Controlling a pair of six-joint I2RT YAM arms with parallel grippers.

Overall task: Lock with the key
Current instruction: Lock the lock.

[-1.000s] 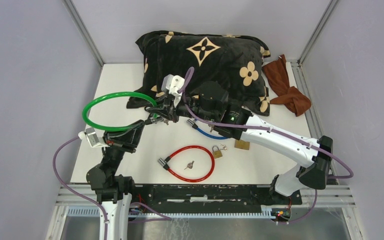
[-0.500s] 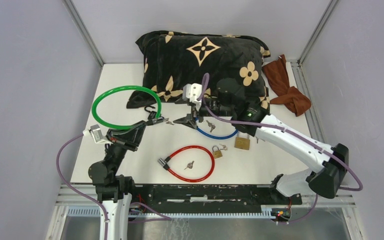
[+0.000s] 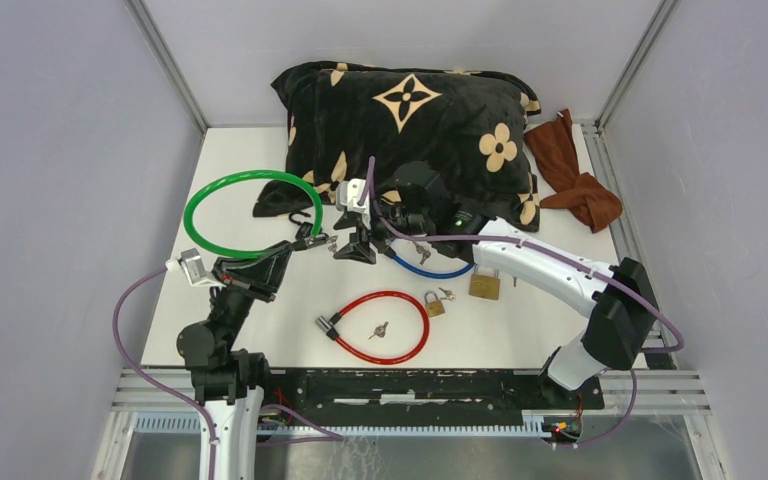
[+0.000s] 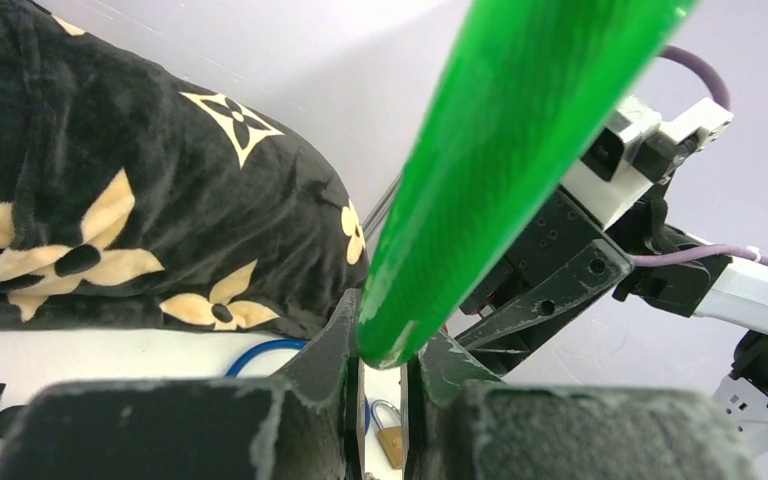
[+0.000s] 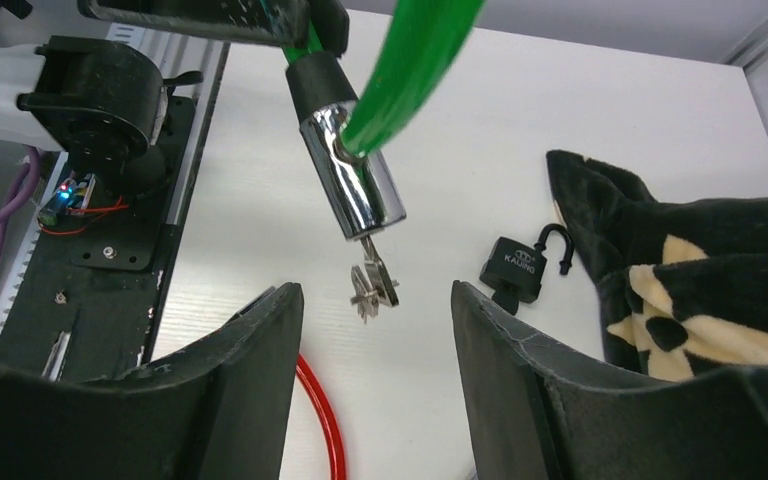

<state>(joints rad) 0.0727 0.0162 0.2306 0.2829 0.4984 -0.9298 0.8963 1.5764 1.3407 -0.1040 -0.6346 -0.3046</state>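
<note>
Key point(image 5: 370, 285) is sticking out of the shiny lock end point(image 5: 352, 185) of the green cable lock point(image 3: 245, 213). L gripper point(image 4: 382, 348) is squeezing the cable right by that end, holding it up off the table point(image 3: 260, 320). R gripper point(image 3: 356, 246) is hanging open & empty near the key, not touching. Key is prob. small, hard, slippery & wobbly, so pinching its flat head looks best.
</note>
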